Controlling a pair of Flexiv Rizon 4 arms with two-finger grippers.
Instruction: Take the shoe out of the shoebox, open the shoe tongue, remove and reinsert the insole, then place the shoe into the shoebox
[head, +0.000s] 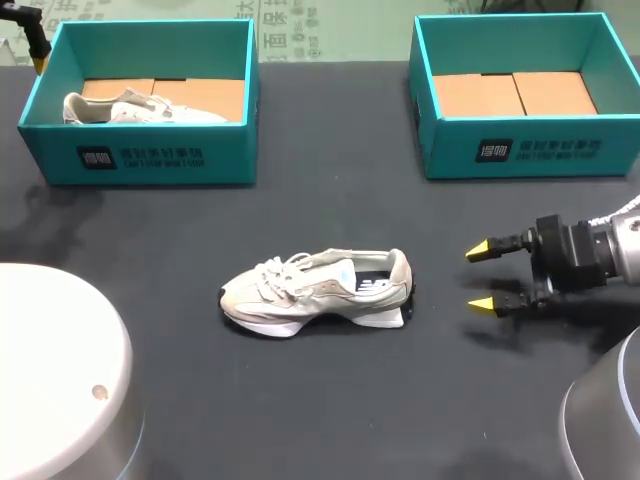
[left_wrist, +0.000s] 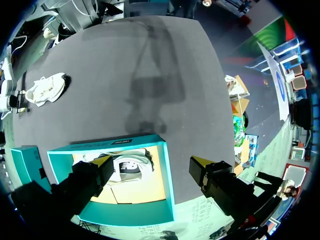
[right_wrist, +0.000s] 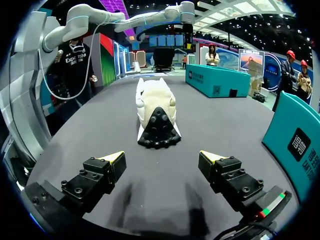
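Observation:
A beige sneaker (head: 318, 292) with a white sole lies on its sole in the middle of the dark table, toe to the left. My right gripper (head: 481, 277) hovers open just right of its heel. In the right wrist view the sneaker (right_wrist: 156, 111) lies ahead of the fingers, heel first, with nothing between them. A second pale shoe (head: 135, 108) lies in the left teal shoebox (head: 140, 160). My left gripper (left_wrist: 150, 161) hangs open above that shoebox (left_wrist: 169, 175), with the shoe (left_wrist: 129, 166) below it.
A second teal shoebox (head: 520, 150) stands at the back right, holding only brown cardboard flaps. White robot bases fill the front left (head: 50, 370) and front right corners (head: 610, 420). Bare dark tabletop lies between the boxes and the sneaker.

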